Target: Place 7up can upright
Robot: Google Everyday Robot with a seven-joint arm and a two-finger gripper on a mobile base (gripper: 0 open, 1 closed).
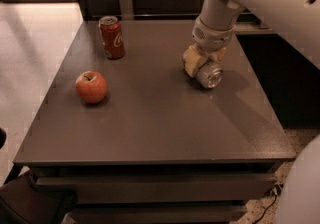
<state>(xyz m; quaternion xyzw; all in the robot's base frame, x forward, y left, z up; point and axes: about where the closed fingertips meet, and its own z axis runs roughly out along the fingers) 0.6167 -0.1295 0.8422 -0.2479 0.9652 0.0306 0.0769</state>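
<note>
The 7up can (209, 75), silver-grey, lies on its side on the right part of the dark table (150, 118), its round end facing the camera. My gripper (204, 63) holds it from above on the white arm. Its cream fingers (191, 63) sit on either side of the can, shut on it. The can rests at table level, tilted over, not upright.
A red cola can (112, 37) stands upright at the back left. A red apple (91, 87) sits at the left. The table's right edge has a dark cabinet beyond it. A dark wall runs behind the table.
</note>
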